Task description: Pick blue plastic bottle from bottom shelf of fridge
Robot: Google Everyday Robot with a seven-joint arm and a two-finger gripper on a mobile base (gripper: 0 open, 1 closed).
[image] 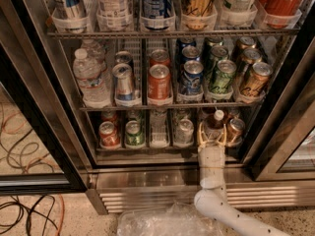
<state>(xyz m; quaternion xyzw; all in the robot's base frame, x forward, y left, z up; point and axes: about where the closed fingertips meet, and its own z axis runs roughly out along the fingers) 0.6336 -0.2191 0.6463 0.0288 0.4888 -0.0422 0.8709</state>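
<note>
The blue plastic bottle, small and dark with a white cap, stands on the bottom shelf of the fridge, in the second lane from the right. My gripper reaches in from below on a white arm. Its fingers hug both sides of the bottle's lower body, closed on it. The bottle stands upright on the rack.
A bronze can stands right beside the bottle, a silver can to its left, then green and red cans. The open black door frames flank the opening. A clear plastic bag and cables lie on the floor.
</note>
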